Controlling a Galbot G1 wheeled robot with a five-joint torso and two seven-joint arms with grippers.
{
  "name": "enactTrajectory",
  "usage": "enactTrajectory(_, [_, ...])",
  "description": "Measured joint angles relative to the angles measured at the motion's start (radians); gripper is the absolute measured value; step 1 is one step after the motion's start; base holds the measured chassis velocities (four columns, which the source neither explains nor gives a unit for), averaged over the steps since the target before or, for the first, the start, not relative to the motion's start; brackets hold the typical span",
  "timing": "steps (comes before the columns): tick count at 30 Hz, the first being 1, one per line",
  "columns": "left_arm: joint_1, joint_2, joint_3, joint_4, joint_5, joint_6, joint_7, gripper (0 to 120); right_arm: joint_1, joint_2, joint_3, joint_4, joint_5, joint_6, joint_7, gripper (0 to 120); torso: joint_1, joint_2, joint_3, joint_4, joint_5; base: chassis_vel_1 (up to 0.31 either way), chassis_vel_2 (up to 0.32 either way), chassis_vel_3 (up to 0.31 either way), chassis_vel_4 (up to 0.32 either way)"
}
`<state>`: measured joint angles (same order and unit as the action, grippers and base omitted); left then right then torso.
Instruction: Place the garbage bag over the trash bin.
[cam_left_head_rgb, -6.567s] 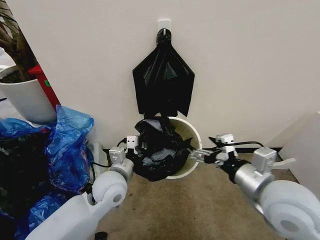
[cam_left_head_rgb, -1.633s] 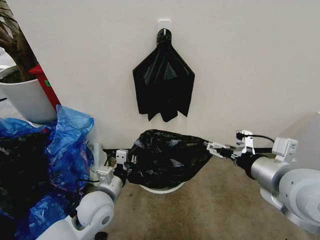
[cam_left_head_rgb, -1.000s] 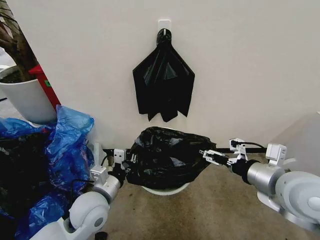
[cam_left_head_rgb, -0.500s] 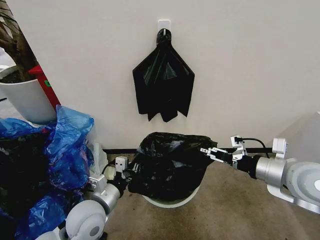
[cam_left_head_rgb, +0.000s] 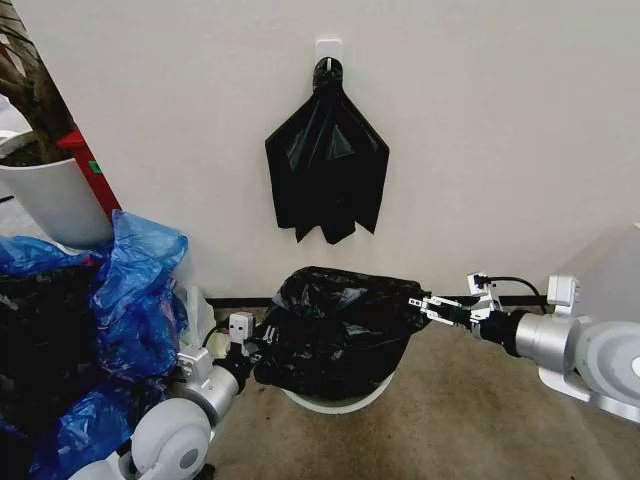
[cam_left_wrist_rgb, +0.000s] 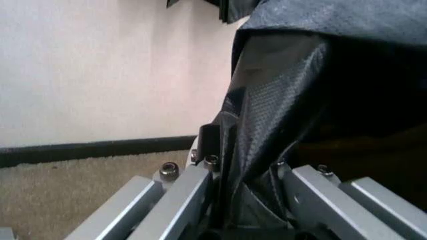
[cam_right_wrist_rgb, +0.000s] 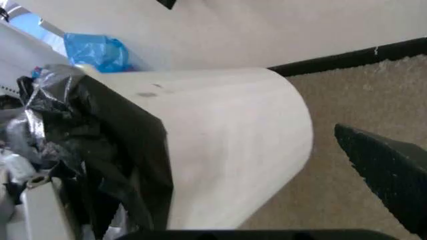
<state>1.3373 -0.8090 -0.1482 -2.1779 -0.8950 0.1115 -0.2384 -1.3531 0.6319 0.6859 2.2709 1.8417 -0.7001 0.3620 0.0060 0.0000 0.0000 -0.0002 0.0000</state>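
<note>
A: What is hidden?
B: Most of the trash bin (cam_left_head_rgb: 335, 400) is covered by the garbage bag (cam_left_head_rgb: 335, 325); its front rim and part of its side are seen.

A: Grippers?
B: The left gripper (cam_left_wrist_rgb: 247, 200) is clamped on bag film at 9 o'clock. The right gripper (cam_left_head_rgb: 420, 303), at 3 o'clock, is seen wide open against the bag.

Garbage bag (cam_left_head_rgb: 335, 330) glossy black; trash bin (cam_left_head_rgb: 335, 402) plain white; plastic bags (cam_left_head_rgb: 135, 290) translucent blue; carpet (cam_left_head_rgb: 440, 420) tan.
</note>
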Motion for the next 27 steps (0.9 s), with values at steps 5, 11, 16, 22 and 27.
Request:
enactTrajectory(5, [0.011, 0.014, -0.045, -0.039, -0.048, 0.001, 0.007, 1, -0.013, -0.001, -0.001, -0.102, -0.104, -0.009, -0.161, 100, 0.000, 0.000, 0.000, 0.0000, 0.0000, 0.000, 0.000, 0.000, 0.000])
enactTrajectory(11, [0.012, 0.016, -0.067, -0.061, -0.096, 0.004, 0.009, 1, -0.027, 0.010, -0.025, -0.176, -0.240, -0.009, -0.321, 100, 0.000, 0.000, 0.000, -0.0001, 0.0002, 0.000, 0.000, 0.000, 0.000])
enactTrajectory(16, [0.012, 0.017, -0.067, -0.078, -0.121, 0.005, 0.010, 1, -0.031, 0.028, -0.047, -0.197, -0.298, 0.003, -0.355, 100, 0.000, 0.000, 0.000, -0.0001, 0.0001, 0.000, 0.000, 0.000, 0.000])
enactTrajectory(22, [0.011, 0.013, -0.066, -0.092, -0.147, 0.005, 0.013, 1, -0.036, 0.040, -0.051, -0.212, -0.330, 0.023, -0.384, 100, 0.000, 0.000, 0.000, -0.0001, 0.0002, 0.000, 0.000, 0.000, 0.000])
enactTrajectory(27, [0.014, 0.006, -0.070, -0.088, -0.146, 0.005, 0.013, 1, -0.038, 0.027, -0.028, -0.185, -0.316, 0.032, -0.381, 100, 0.000, 0.000, 0.000, -0.0003, -0.0003, 0.000, 0.000, 0.000, 0.000])
